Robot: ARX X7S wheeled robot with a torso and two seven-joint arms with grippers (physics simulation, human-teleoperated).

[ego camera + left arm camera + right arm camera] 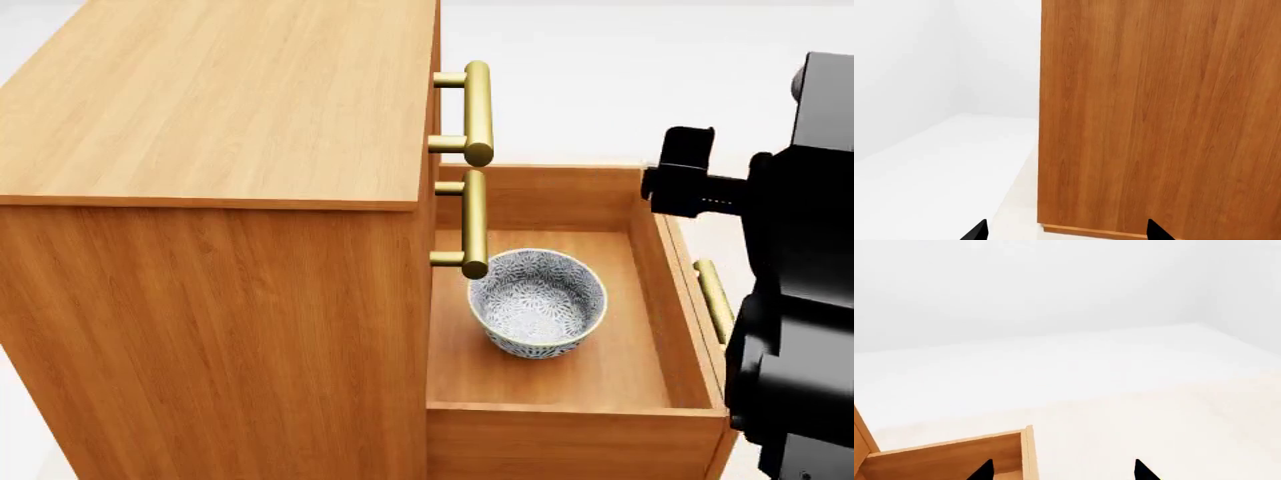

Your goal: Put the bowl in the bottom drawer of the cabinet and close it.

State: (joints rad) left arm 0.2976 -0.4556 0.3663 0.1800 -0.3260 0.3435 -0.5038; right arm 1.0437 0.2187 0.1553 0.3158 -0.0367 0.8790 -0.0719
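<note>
The bowl (537, 303), blue-grey with a floral pattern, stands upright on the floor of the bottom drawer (567, 438). This drawer is pulled far out of the cabinet (200, 110). Its brass handle (711, 300) faces my black right arm (801, 320). My right gripper (1061, 473) is open with nothing held. It hovers above a corner of the drawer's wall (947, 459). My left gripper (1067, 234) is open too, pointing at the cabinet's plain side panel (1154, 115), and it holds nothing. The head view does not show it.
Two upper drawers are shut; their brass handles (477, 110) (474, 225) jut out over the open drawer, the lower one just above the bowl's rim. A pale floor (1134, 390) and white walls surround the cabinet.
</note>
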